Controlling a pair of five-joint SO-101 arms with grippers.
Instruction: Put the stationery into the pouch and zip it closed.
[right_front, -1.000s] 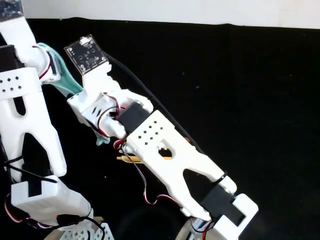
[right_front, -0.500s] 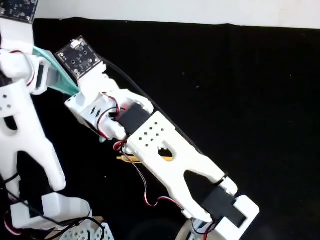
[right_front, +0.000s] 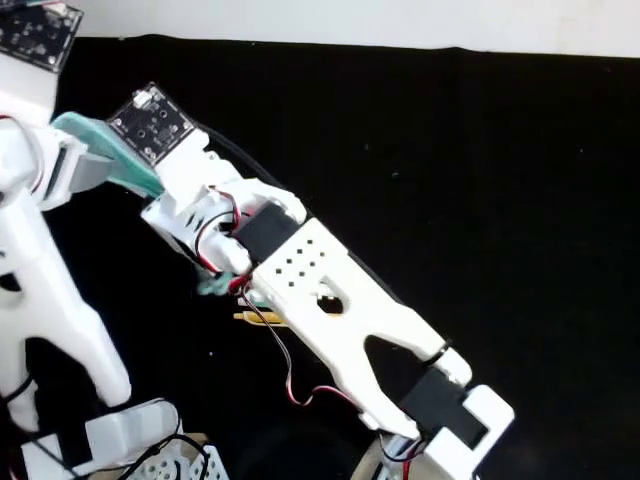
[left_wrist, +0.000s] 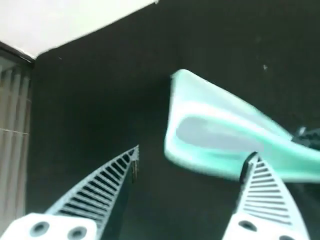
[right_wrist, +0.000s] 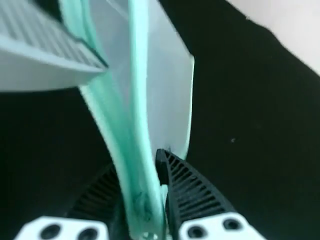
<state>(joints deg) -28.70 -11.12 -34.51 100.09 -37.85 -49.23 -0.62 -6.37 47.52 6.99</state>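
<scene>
End effector (right_wrist: 141, 172) on mint, seemingly translucent pouch (right_wrist: 152, 85)

The left arm (right_front: 45, 290) rises along the left edge of the high view, and the left wrist (right_front: 60, 165) bends inward near the upper left corner. The left gripper (left_wrist: 194, 152) has its two ribbed fingers (left_wrist: 100, 185) spread wide apart. The right arm (right_front: 330, 300) stretches diagonally from the bottom of the frame, right of centre, toward the upper left. The right wrist (right_front: 200, 215) sits close beside the left one. The right gripper (right_wrist: 137, 165) has its black fingers (right_wrist: 187, 192) pinched tight on the edge of the pouch (right_wrist: 160, 80).
</scene>
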